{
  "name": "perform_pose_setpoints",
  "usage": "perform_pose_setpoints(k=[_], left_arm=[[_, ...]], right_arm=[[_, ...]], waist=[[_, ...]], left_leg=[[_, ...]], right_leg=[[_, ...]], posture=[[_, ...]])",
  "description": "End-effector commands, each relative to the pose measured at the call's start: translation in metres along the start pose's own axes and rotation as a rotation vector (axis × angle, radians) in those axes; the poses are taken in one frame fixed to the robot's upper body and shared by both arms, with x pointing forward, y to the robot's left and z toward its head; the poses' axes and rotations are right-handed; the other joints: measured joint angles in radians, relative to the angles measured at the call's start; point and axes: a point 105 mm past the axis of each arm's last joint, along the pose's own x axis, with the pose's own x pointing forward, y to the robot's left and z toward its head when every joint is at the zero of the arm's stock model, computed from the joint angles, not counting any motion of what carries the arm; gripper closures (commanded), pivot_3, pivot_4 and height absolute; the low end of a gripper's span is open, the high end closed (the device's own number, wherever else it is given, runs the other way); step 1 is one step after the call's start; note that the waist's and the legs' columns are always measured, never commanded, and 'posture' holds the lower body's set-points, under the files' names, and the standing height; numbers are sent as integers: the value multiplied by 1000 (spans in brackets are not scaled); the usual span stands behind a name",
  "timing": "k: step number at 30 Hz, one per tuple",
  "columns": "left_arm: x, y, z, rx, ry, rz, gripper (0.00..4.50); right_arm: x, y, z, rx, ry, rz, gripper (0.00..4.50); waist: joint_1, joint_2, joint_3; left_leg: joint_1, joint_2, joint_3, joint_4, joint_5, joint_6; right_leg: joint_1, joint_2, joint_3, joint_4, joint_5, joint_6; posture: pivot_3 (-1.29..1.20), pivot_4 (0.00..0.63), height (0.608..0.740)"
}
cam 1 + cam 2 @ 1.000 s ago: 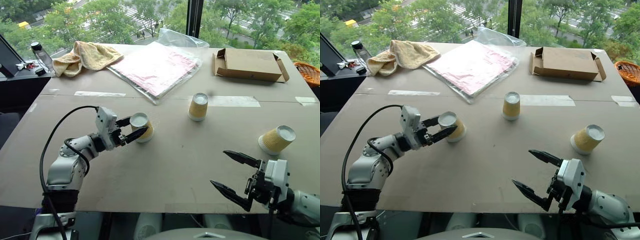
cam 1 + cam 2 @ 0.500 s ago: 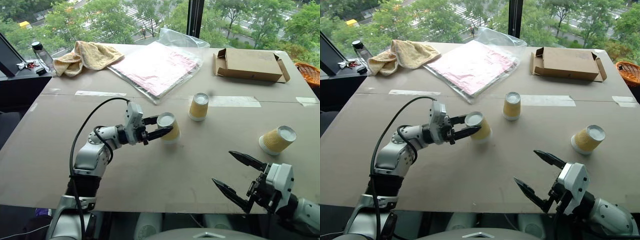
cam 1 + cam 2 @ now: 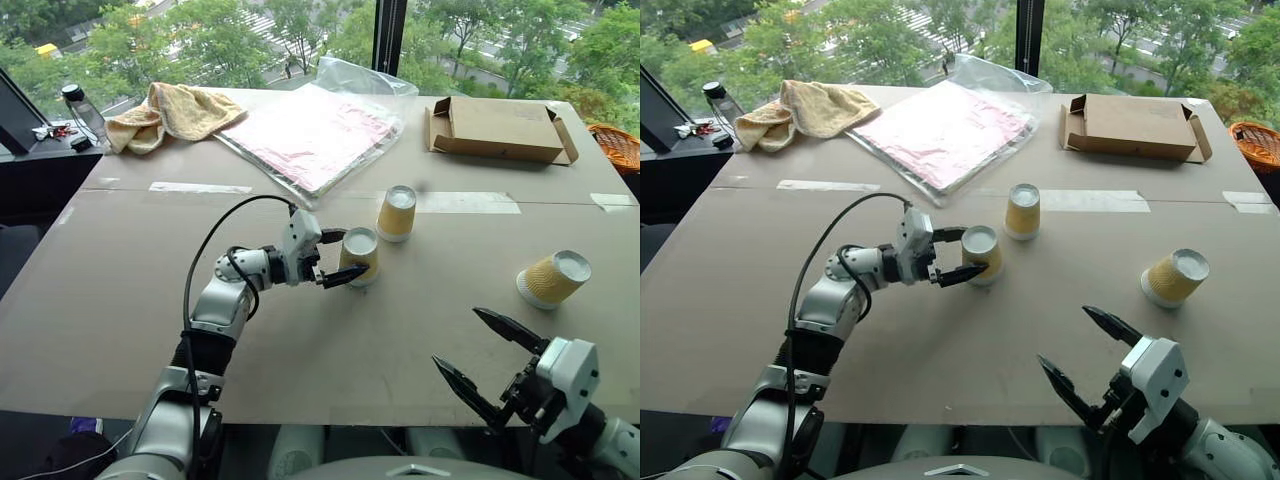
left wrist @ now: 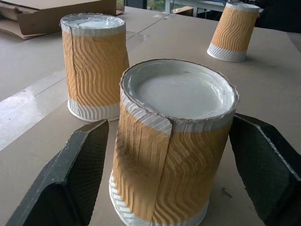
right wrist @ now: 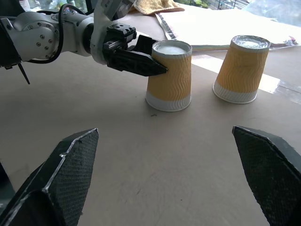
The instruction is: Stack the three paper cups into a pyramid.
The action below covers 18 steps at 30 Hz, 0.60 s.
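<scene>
The left pincer (image 3: 338, 256) has slid its cup (image 3: 359, 255) across the worktop (image 3: 300, 340) beside the middle cup (image 3: 397, 212) and now spreads wide, fingers off (cup upside down). Third cup (image 3: 553, 279) unmoved, far right; right pincer (image 3: 490, 364) stays wide, empty.

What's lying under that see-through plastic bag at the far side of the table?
Pink sheets show through the plastic bag, lying flat on the table. Whether anything lies beneath the pink sheets cannot be seen.
</scene>
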Motion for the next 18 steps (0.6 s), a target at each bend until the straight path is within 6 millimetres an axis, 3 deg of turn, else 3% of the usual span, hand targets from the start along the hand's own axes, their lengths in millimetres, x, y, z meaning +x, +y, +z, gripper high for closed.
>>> perform_pose_setpoints(k=[1, 6, 9, 12, 15, 18], left_arm=[[-8, 0, 30, -19, -126, -16, 30], [-29, -9, 51, -95, -208, -55, 30], [-36, -19, 64, -98, -240, -95, 30], [-40, -41, 78, -78, -251, -208, 30], [-41, -62, 86, -79, -239, -309, 30], [-42, -80, 89, -95, -219, -392, 30]], right_arm=[[-2, -20, 23, -49, -106, -145, 0], [-8, -73, 30, -143, -126, -433, 0], [-15, -111, 23, -212, -53, -609, 0], [-24, -143, 12, -205, 24, -743, 0], [-30, -163, -1, -159, 86, -814, 0], [-29, -169, -11, -88, 113, -810, 0]], waist=[[0, 0, 0], [-5, 0, 0], [0, 0, 0], [4, 0, 0], [2, 1, 1], [-2, 3, 1]], left_leg=[[0, 0, 0, 0, 0, 0], [0, 0, 0, 0, 0, 0], [0, 0, 0, 0, 0, 0], [0, 0, 0, 0, 0, 0], [0, 0, 0, 0, 0, 0], [0, 0, 0, -1, 0, 0]], right_leg=[[0, 0, 0, 0, 0, 0], [0, 0, 0, 0, 2, -2], [0, 0, 0, 0, 2, -3], [0, 0, 0, 0, 1, -5], [0, 0, 0, 0, 1, -5], [0, 0, 1, 0, 1, -5]], posture=[[0, 150, 740], [0, 150, 740], [0, 150, 740], [0, 150, 740], [0, 150, 740], [0, 150, 740]])
